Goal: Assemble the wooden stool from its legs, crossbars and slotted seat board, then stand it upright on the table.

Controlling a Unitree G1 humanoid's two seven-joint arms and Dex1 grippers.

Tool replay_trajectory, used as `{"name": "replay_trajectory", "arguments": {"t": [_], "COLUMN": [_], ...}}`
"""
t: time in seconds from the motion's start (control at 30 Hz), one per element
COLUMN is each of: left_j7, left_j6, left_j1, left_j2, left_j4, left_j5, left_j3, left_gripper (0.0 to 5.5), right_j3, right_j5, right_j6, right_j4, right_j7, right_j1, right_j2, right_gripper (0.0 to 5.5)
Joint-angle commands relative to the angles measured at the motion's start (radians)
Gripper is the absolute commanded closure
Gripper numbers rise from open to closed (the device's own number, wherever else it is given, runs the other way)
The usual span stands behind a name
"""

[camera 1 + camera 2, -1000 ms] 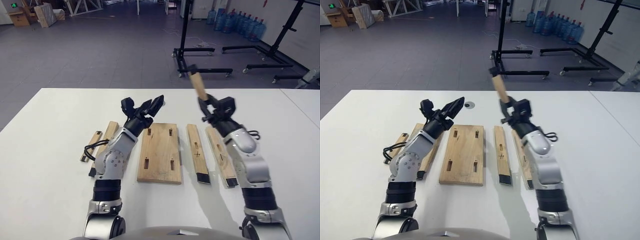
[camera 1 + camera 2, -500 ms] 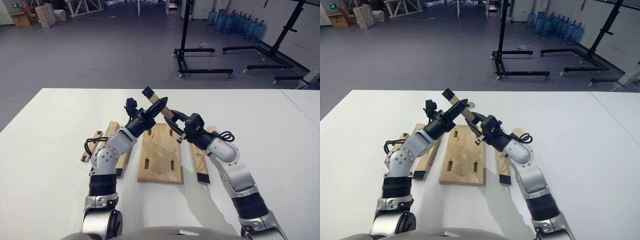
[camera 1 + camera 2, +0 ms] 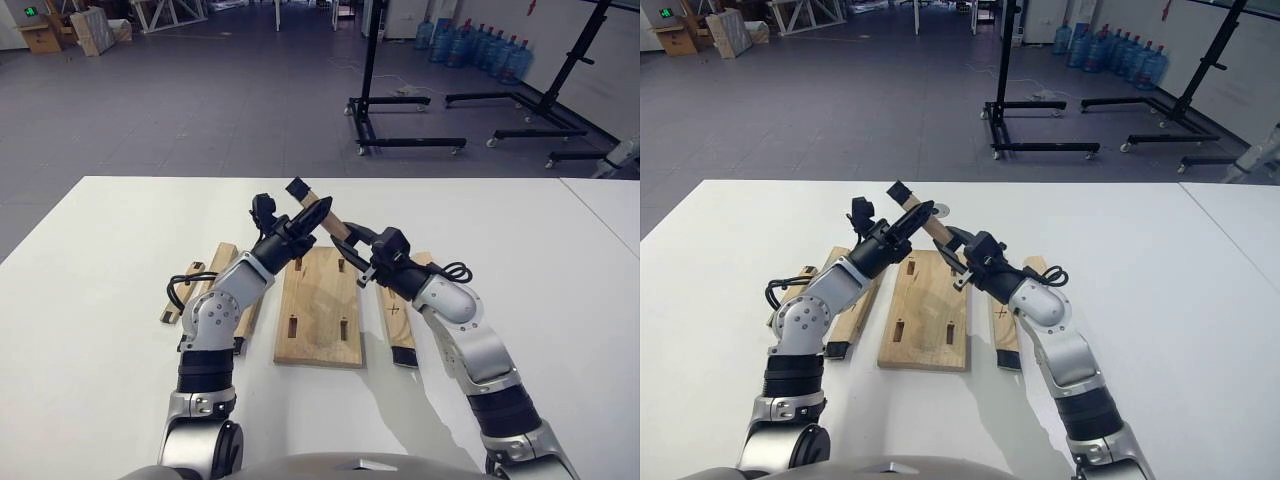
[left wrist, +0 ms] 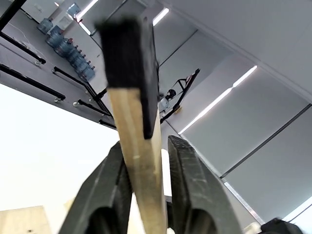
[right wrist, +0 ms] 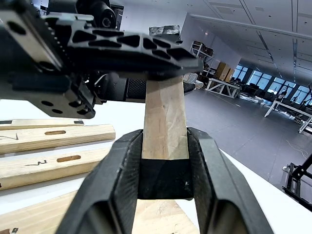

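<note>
Right gripper (image 5: 165,139) clamps the stool leg (image 5: 165,112), left gripper (image 3: 317,211) closing on it; early release could drop it onto the seat board (image 3: 320,312).

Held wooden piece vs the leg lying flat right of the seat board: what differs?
The held wooden piece is raised, tilted over the seat board; the flat leg lies on the table. The held wooden piece sits clamped in the right gripper, left gripper at its upper part; the flat leg is ungripped. Both: light wood, black end cap.
</note>
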Motion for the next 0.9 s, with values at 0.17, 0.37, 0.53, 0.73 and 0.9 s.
{"name": "replay_trajectory", "arguments": {"t": [0.17,0.37,0.53,0.73,0.9], "left_j7": [-0.026,-0.02,0.016,0.071,0.1], "left_j6": [-0.032,-0.043,-0.083,-0.256,-0.339], "left_j1": [0.007,0.013,0.002,-0.013,0.016], "left_j2": [0.001,0.004,0.017,0.053,0.11], "left_j4": [-0.006,-0.003,0.009,-0.048,-0.073], "left_j5": [0.026,0.042,0.106,0.244,0.376], "left_j3": [0.002,0.008,0.021,0.069,0.06], "left_gripper": [5.09,5.1,5.1,5.11,5.11], "right_j3": [-0.019,-0.02,-0.038,-0.09,-0.147], "right_j5": [0.014,0.012,0.023,0.062,0.056], "right_j6": [0.014,0.017,0.054,0.098,0.109], "right_j4": [0.015,0.008,-0.001,-0.049,-0.05], "right_j7": [0.019,0.014,-0.025,-0.078,-0.15], "right_j1": [-0.008,0.003,0.033,0.097,0.095], "right_j2": [-0.016,-0.014,0.002,0.03,0.043], "right_gripper": [4.19,4.2,4.2,2.91,2.42]}}
